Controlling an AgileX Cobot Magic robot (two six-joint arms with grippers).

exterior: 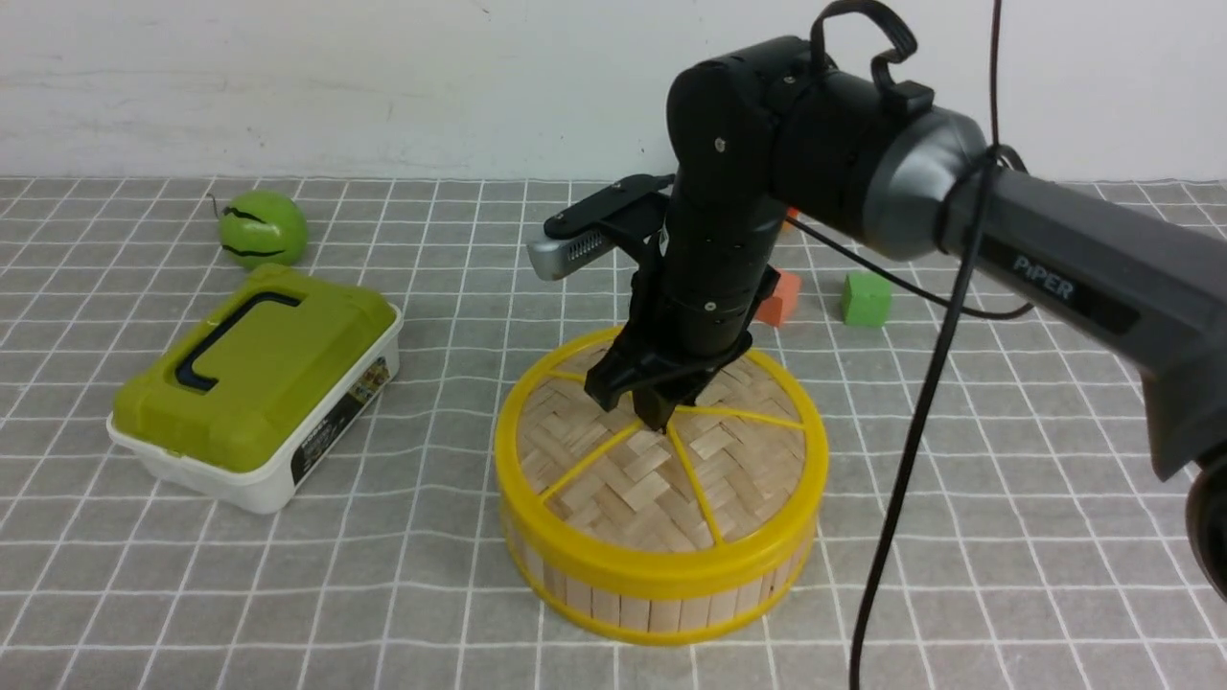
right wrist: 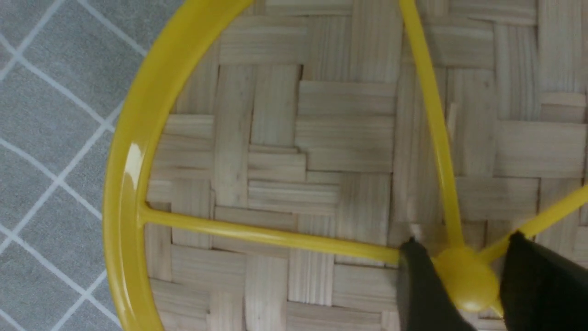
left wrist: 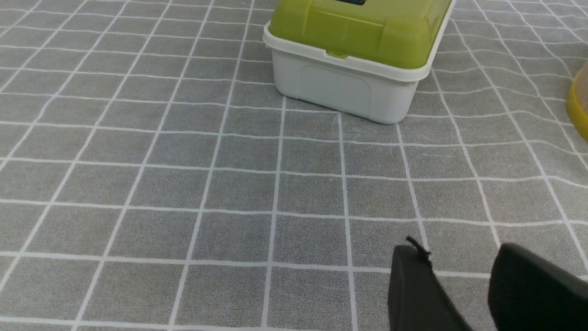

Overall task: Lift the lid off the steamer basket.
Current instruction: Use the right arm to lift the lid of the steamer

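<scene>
The steamer basket (exterior: 661, 599) stands mid-table, a round drum of bamboo slats with yellow rims. The lid (exterior: 633, 479) lies flat on top of it, woven bamboo with yellow spokes. My right gripper (exterior: 661, 417) points straight down at the lid's centre. In the right wrist view the yellow knob (right wrist: 466, 282) sits between the two black fingers of the right gripper (right wrist: 463, 239), and both fingers touch it. The left gripper (left wrist: 455, 248) hovers over bare cloth, open, with nothing between its fingers. A sliver of the basket's rim (left wrist: 579, 110) shows in the left wrist view.
A white box with an olive-green lid (exterior: 254, 383) (left wrist: 358, 46) lies left of the basket. A green round fruit (exterior: 262, 228) sits behind it. An orange block (exterior: 778, 297) and a green cube (exterior: 866, 299) lie at the back right. A black cable (exterior: 911, 450) hangs from the right arm.
</scene>
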